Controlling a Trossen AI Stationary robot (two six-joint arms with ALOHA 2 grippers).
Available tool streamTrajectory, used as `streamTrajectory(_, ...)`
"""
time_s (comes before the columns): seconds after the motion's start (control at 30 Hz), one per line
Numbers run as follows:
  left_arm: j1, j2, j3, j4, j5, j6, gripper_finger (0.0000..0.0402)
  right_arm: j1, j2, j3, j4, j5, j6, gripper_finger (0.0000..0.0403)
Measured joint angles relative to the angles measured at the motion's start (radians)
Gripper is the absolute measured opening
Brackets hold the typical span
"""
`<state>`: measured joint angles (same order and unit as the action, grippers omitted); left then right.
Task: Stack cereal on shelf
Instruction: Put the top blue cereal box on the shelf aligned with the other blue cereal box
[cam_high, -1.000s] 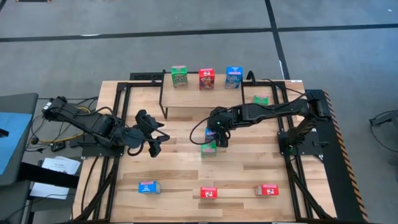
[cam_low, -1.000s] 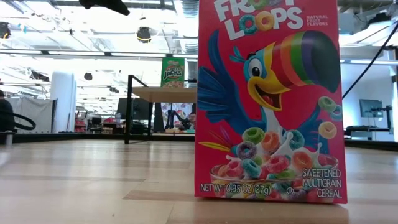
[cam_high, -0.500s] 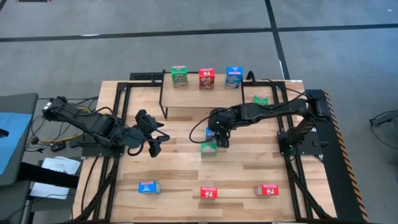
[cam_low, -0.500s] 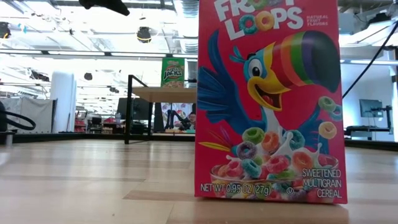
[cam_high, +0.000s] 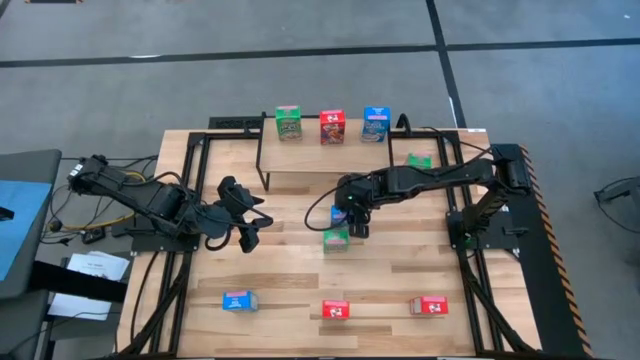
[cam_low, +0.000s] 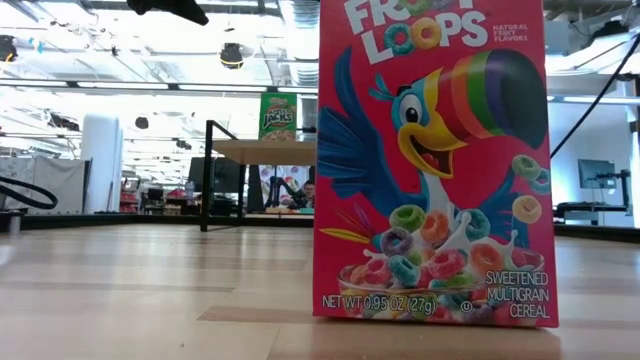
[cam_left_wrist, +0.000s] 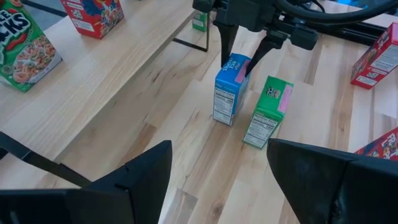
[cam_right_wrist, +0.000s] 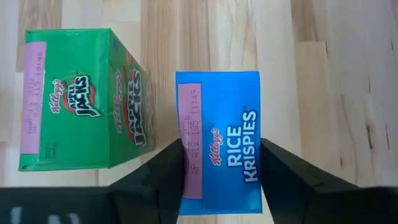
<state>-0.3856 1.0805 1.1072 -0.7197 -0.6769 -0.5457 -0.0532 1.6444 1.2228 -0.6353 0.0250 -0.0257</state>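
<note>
Right gripper (cam_right_wrist: 221, 169) has come down over the top of the blue box (cam_right_wrist: 219, 140) and its jaws have drawn in since a second ago; the two fingers (cam_right_wrist: 160, 171) now lie against the box's two sides. Looks like contact on both faces, so I read this as a grip just made on the blue box, which stands upright on the tabletop (cam_high: 420, 265), not yet lifted. In the left wrist view the same fingers straddle the box top from above.

Just beside the gripper, on one side, stands a green box (cam_right_wrist: 78, 99), upright, a narrow gap between it and the blue one. Judgement: a crooked lift could knock it over.

Beyond the gripper, toward the far edge, is the shelf (cam_high: 300, 158), already carrying three boxes: green (cam_high: 288, 123), red (cam_high: 332, 127), blue (cam_high: 376, 124). Another green box (cam_high: 420, 160) lies by the shelf's right end. On the near side, well apart from the gripper, lie one blue (cam_high: 238, 300) and two red boxes (cam_high: 336, 310).

Left gripper (cam_high: 250, 228) hangs idle over the table, near the left end of the shelf front, jaws apart, holding nothing.

Meaning for the task: three of nine placed; the fourth is now in hand, next step a straight lift and carry to the shelf
</note>
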Motion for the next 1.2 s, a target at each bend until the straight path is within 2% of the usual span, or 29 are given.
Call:
streamTrajectory(0.23, 0.000, 0.000, 0.000, 0.000, 0.000, 0.000, 0.0252, 0.000, 0.000, 0.006, -0.011, 0.000, 0.000, 0.0199)
streamTrajectory(0.47, 0.000, 0.000, 0.000, 0.000, 0.000, 0.000, 0.0252, 0.000, -0.002, 0.081, -0.085, 0.000, -0.006, 0.0197)
streamTrajectory(0.93, 0.000, 0.000, 0.000, 0.000, 0.000, 0.000, 0.0252, -0.002, -0.002, 0.338, -0.385, 0.000, -0.133, 0.0202)
streamTrajectory(1.2, 0.000, 0.000, 0.000, -0.001, 0.000, 0.000, 0.0252, -0.033, -0.039, 0.423, -0.469, 0.000, -0.166, 0.0203)
